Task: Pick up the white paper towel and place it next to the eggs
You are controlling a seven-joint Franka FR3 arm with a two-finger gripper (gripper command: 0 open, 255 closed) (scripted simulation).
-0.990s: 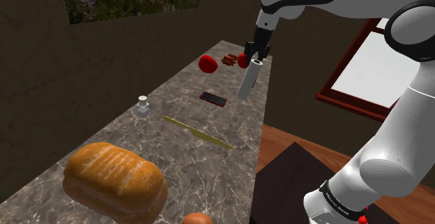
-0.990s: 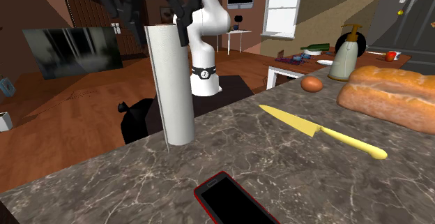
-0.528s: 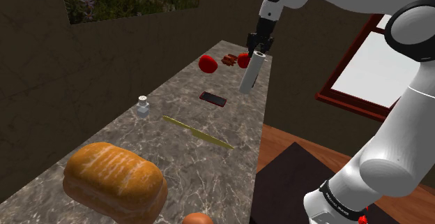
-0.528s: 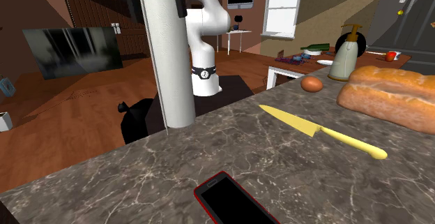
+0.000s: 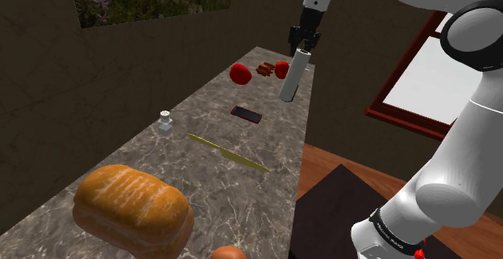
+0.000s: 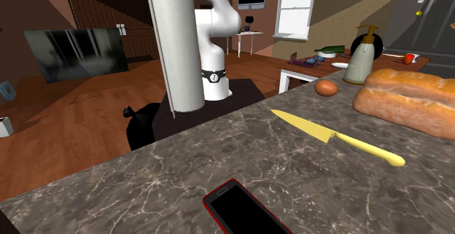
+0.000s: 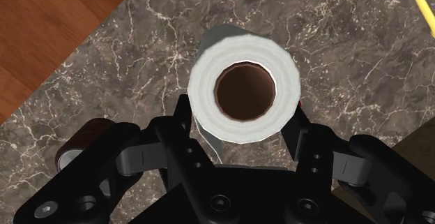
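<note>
The white paper towel roll [image 5: 291, 77] hangs upright just above the far end of the marble counter [image 5: 242, 185], near its right edge in the shoulder view. My gripper [image 5: 303, 46] is shut on the roll's top. In the wrist view the roll [image 7: 244, 90] shows end-on with its brown core, and a black finger [image 7: 187, 120] presses on each side. The second exterior view shows the roll [image 6: 175, 47] clear of the counter [image 6: 313, 189]. A brown egg [image 5: 228, 253] lies at the counter's near end, also seen as the egg [image 6: 327, 87] beside the bread.
A bread loaf [image 5: 133, 209] lies near the egg. A yellow knife [image 5: 230, 152], a red-edged phone [image 5: 246, 114] and a small shaker [image 5: 165, 122] lie mid-counter. Two tomatoes [image 5: 240, 73] sit at the far end. A soap dispenser [image 6: 361, 57] stands behind the egg.
The gripper has risen with the paper towel roll in it. The roll's base has come off the counter. Nothing else has moved.
</note>
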